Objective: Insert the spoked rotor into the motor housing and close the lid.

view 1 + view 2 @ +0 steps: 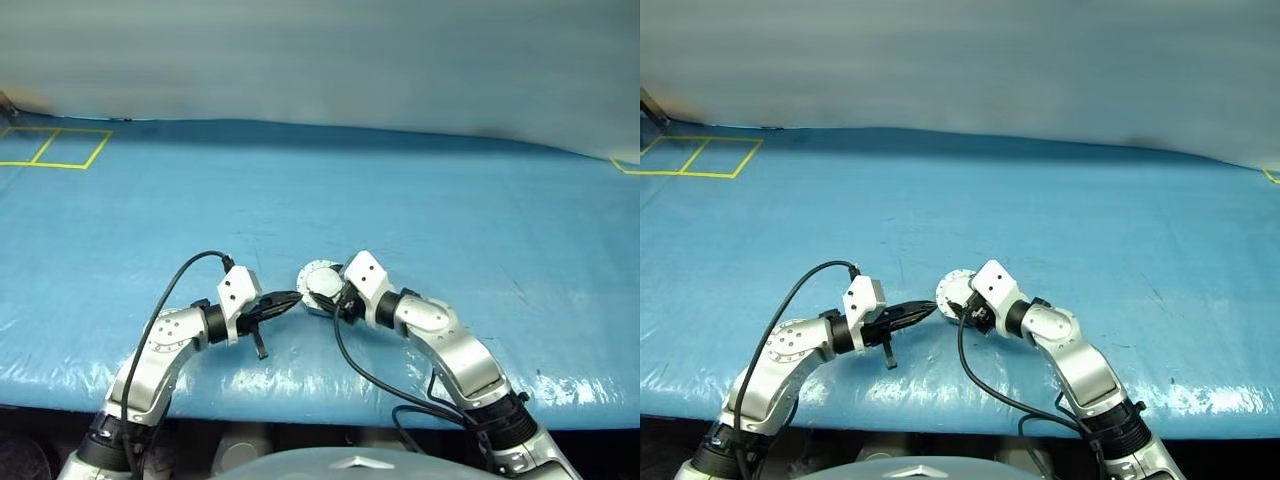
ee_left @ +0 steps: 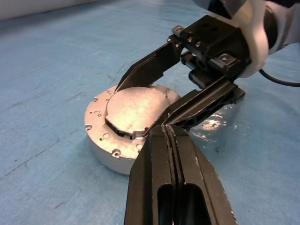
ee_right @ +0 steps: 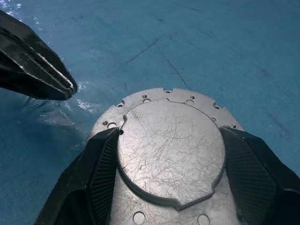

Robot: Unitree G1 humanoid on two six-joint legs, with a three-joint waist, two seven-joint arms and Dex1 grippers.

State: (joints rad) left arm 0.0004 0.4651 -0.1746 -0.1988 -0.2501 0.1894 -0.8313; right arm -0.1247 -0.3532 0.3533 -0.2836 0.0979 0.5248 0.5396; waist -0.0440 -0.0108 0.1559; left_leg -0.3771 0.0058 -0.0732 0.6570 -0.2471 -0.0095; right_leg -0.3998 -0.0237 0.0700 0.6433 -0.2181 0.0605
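A wide desk (image 1: 420, 200) draped in a crinkled blue plastic sheet stretches across the scene, with yellow tape squares (image 1: 52, 147) marked out at its far left corner. Near the front edge, right in the middle, sits the round shallow silver metal motor housing (image 2: 101, 140), flat on the sheet, and its lid (image 3: 171, 150), a round plain grey scratched disc, is lying down flat over the top of it, rim holes of the housing showing around it. The right end effector (image 3: 171, 164) comes in from the right and straddles the lid, one black ribbed finger on each side of the lid, spread wide and sitting right against the lid's edges. The left end effector (image 2: 169, 133) reaches in from the left with its two black fingers pressed together, empty, its tip just beside the housing's near edge and right next to one finger of the right end effector.
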